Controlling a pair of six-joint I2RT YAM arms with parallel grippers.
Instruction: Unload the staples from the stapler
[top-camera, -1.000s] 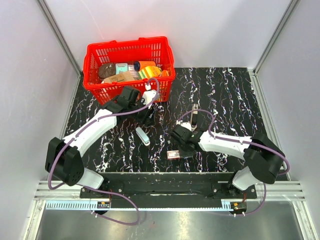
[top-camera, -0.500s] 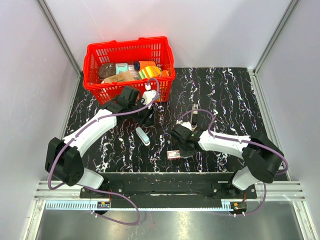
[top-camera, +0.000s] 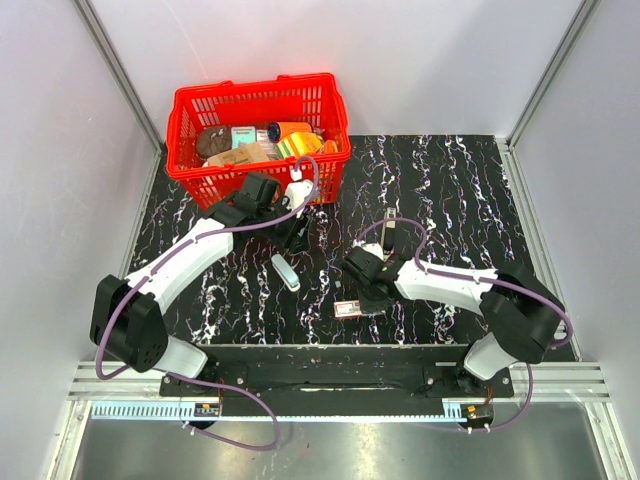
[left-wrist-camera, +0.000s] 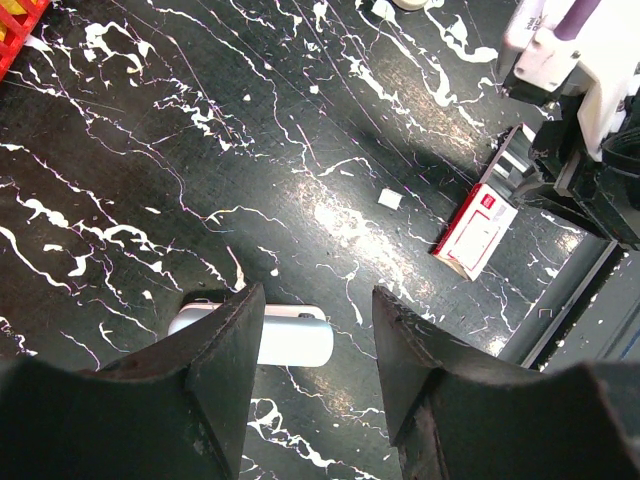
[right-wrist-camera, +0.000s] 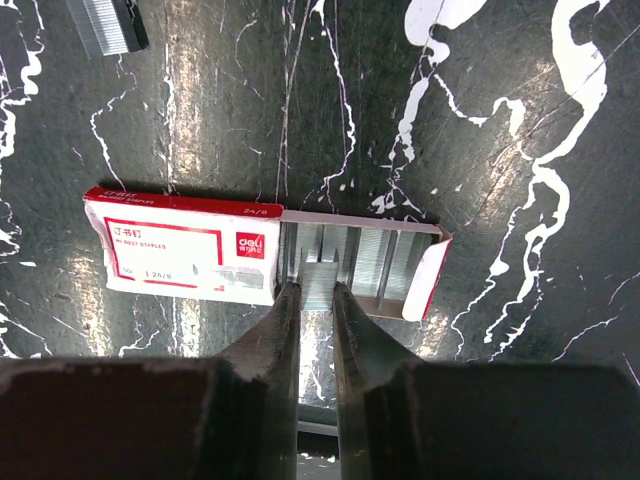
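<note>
My right gripper (right-wrist-camera: 315, 290) is shut on a short strip of staples (right-wrist-camera: 320, 278) and holds it at the open end of a red-and-white staple box (right-wrist-camera: 185, 248), where several more strips lie. In the top view this gripper (top-camera: 362, 292) is right beside the box (top-camera: 347, 308). A slim dark bar with grey metal, the stapler (top-camera: 388, 227), lies behind my right arm, apart from both grippers. My left gripper (left-wrist-camera: 315, 305) is open and empty, hovering over a pale blue-and-white oblong (left-wrist-camera: 292, 340); it also shows in the top view (top-camera: 297, 232).
A red basket (top-camera: 190, 165) full of several items stands at the back left. A loose staple strip (right-wrist-camera: 105, 25) lies beyond the box. A small white scrap (left-wrist-camera: 389, 199) lies on the black marbled table. The oblong (top-camera: 285, 272) lies between the arms.
My right gripper has crept slightly left and nearer, toward the staple box. The left arm and the oblong have not moved.
</note>
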